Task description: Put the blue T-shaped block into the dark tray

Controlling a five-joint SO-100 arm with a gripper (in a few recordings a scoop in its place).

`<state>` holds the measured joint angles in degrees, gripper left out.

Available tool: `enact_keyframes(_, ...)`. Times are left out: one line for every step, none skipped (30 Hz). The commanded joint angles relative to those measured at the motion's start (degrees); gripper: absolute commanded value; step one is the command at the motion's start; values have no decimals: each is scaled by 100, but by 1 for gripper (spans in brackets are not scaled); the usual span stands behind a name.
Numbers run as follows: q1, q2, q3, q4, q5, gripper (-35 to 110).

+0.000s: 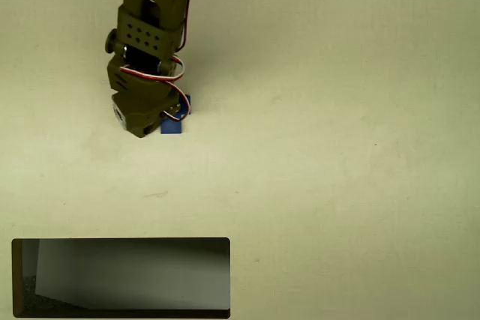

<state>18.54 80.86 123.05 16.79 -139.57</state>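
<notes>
Claw (154,121) down low over the block (172,124) in the overhead view, olive arm (150,28) reaching in from the top edge, red and white wires looping across the wrist. Fingers hidden under the claw's own body, so cannot tell whether spread wide, pinched narrow, or already closed on the block. Block mostly covered: a blue corner and edge poking out at the claw's lower right side, apparently lying on the worktop (352,148), though contact between fingers and block impossible to judge from above. Step in hand, by the look of it: securing the grip before any lift. To do that well, probably best to centre the fingers across the block's narrower part, close squarely rather than on a corner, and check for a firm hold before rising, since a flat little piece pinched off-centre may twist or slip out. Then lift straight up enough to clear the rim before travelling. Tray (120,245) well apart from the block, toward the bottom edge and slightly left, just clear of that edge along its lower side. Inside of the tray: dark with a pale grey sheen across the middle, nothing lying in it as far as visible. Room to spare for so small a piece, so a release near the tray's middle likely safest, low enough to avoid a bounce.
</notes>
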Motion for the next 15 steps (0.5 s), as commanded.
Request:
enact_keyframes(53,158,-220,281,62,0)
enact_keyframes(167,220,-422,624,18,0)
enact_keyframes(281,325,-650,1063,9,0)
enact_keyframes(396,475,-923,1582,26,0)
enact_keyframes(483,659,-1187,2171,123,0)
enact_keyframes(545,870,-1468,2804,255,0)
enact_keyframes(563,1081,-1740,3498,413,0)
enact_keyframes(563,1283,-1978,4236,589,0)
enact_keyframes(510,1441,-2206,4983,712,0)
enact_keyframes(431,1573,-2347,5695,826,0)
enact_keyframes(308,1670,-2373,6284,949,0)
enact_keyframes(158,1740,-2285,6768,984,0)
enact_keyframes(-9,1775,-2101,7084,1055,0)
enact_keyframes(-202,1784,-1854,7251,1204,0)
enact_keyframes(-396,1784,-1582,7269,1424,0)
